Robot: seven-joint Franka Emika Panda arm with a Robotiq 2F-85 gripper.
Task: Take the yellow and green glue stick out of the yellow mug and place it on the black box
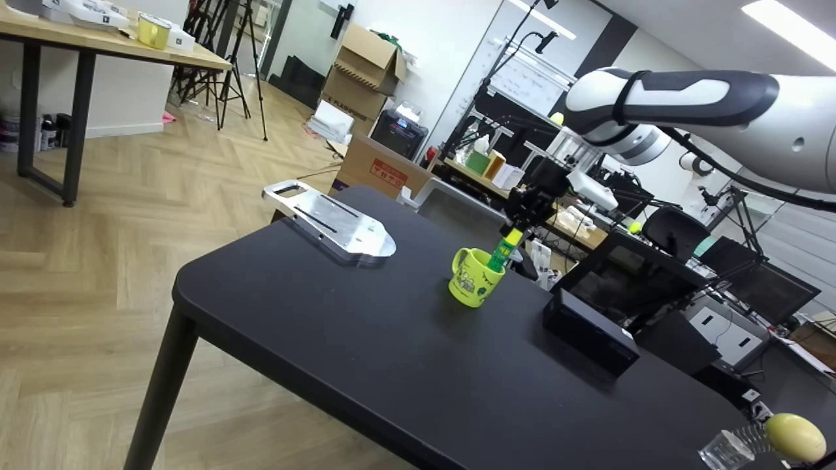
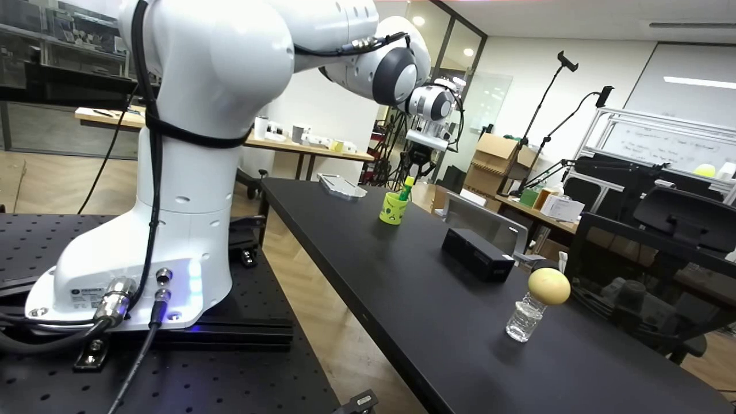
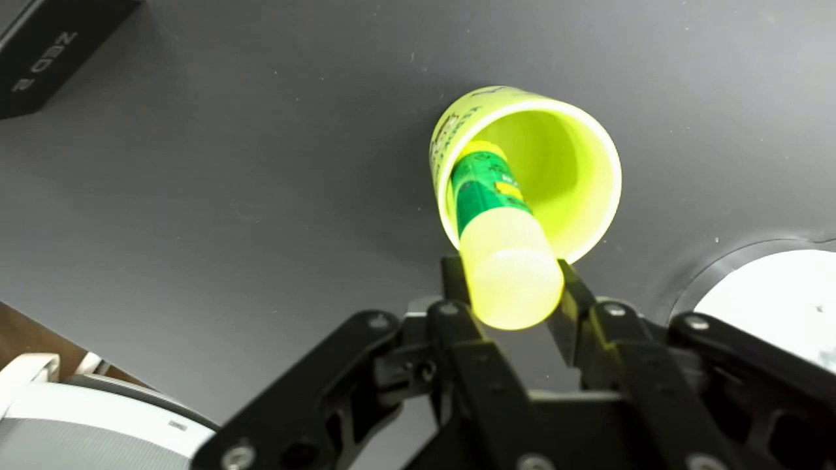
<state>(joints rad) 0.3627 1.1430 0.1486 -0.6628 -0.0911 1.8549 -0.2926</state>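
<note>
Closest to the lens, in the wrist view, the black gripper [image 3: 514, 281] has its two fingers [image 3: 452, 279] set against opposite sides of the yellow cap of the glue stick [image 3: 499, 235], which is pinched between them. Ahead of the fingertips the stick slants down into the yellow mug [image 3: 562, 173], its lower end within the wall; it crosses the left part of the rim, and the wider gap in the mouth lies on its right. Off to the left of the fingers and forward, a broad stretch of dark table [image 3: 281, 215] separates them from the black box [image 3: 55, 62], which is only partly in view. On the fingers' right the room is tighter: a flat grey-white device [image 3: 777, 310] lies near, its rounded edge toward them. Behind and left of the fingers runs the table's edge, with a pale-framed chair [image 3: 85, 424] just beside it. In both exterior views a yellow ball [image 2: 549, 286], a clear jar [image 2: 523, 319] beneath it, sits well apart from the fingers, past the box.
</note>
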